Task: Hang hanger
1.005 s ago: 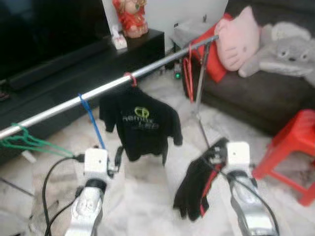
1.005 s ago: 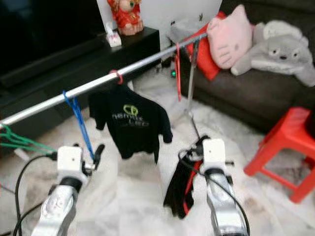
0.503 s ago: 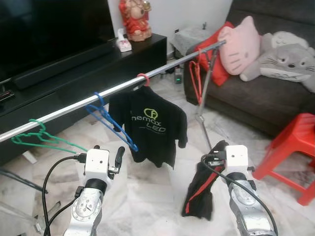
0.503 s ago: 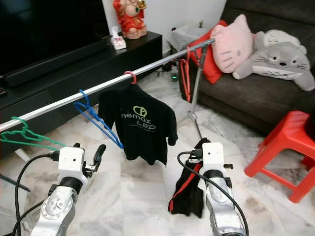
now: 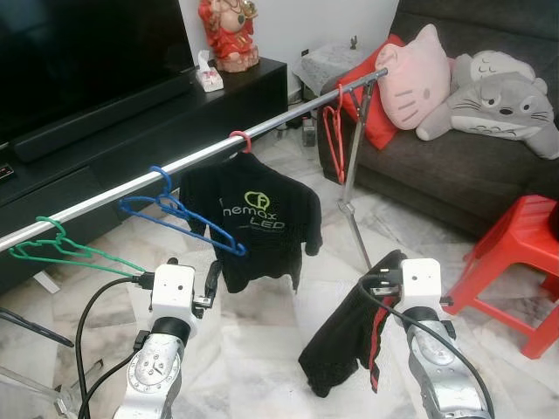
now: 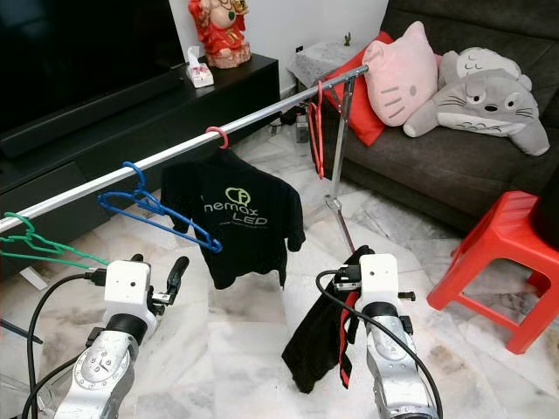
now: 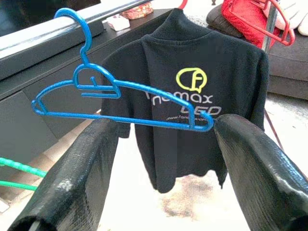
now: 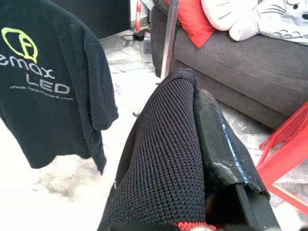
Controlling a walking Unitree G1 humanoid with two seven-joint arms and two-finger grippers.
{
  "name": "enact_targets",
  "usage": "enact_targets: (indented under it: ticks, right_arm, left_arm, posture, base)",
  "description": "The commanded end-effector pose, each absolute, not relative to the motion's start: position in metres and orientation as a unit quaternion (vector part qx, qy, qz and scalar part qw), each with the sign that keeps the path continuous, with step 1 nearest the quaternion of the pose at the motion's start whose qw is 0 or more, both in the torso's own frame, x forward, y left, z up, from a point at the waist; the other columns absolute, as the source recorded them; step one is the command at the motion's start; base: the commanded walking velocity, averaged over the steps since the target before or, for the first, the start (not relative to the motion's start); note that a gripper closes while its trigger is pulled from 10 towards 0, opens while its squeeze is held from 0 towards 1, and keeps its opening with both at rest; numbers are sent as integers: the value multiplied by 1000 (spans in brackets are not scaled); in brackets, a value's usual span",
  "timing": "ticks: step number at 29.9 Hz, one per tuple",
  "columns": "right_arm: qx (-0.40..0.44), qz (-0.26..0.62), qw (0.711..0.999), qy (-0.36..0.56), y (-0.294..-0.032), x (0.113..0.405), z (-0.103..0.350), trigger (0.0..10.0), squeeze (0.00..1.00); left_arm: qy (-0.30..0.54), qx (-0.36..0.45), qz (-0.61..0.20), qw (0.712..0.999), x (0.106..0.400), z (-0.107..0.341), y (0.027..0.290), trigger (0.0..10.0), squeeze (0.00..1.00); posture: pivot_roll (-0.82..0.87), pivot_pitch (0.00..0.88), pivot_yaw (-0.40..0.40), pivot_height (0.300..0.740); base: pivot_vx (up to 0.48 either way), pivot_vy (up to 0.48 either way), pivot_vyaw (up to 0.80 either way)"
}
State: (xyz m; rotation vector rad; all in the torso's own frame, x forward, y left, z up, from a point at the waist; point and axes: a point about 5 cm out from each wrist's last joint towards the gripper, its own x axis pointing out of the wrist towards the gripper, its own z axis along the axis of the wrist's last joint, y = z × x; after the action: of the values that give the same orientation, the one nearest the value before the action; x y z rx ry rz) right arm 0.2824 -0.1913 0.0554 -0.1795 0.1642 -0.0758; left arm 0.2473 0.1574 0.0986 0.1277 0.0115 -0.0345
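Hanging on the rail (image 5: 192,161): blue hanger (image 5: 179,214), black shirt (image 5: 258,229); left gripper (image 7: 159,168) wide, right gripper (image 5: 389,278) clamps black garment (image 5: 345,340).

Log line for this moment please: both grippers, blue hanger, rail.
left gripper: open, empty, below blue plastic hanger | hanger: hooked on silver metal rail | right gripper: shut on black knit garment

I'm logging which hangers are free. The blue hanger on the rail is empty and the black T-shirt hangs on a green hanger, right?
Not quite. The blue hanger on the rail is empty, but the black T-shirt hangs from a red hook, as the left eye view shows. The green hanger is bare.
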Motion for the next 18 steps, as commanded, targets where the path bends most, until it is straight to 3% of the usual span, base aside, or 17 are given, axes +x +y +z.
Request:
enact_targets:
  ticks: [1, 11, 18]
  right_arm:
    - [-86, -35, 993, 67, -190, 285, 60, 10000, 0]
    - [-87, -30, 994, 67, -188, 285, 60, 10000, 0]
    - [-88, -26, 994, 67, -188, 285, 60, 10000, 0]
  left_arm:
    - [9, 74, -17, 997, 247, 100, 159, 10000, 0]
    - [10, 75, -8, 997, 246, 99, 161, 10000, 0]
    - [11, 76, -5, 997, 246, 99, 162, 10000, 0]
  posture:
    - [-144, 0, 71, 740]
    - [-143, 0, 70, 740]
    - [-142, 0, 68, 740]
  base:
    - [262, 0, 0]
    - [261, 0, 0]
    - [0, 0, 0]
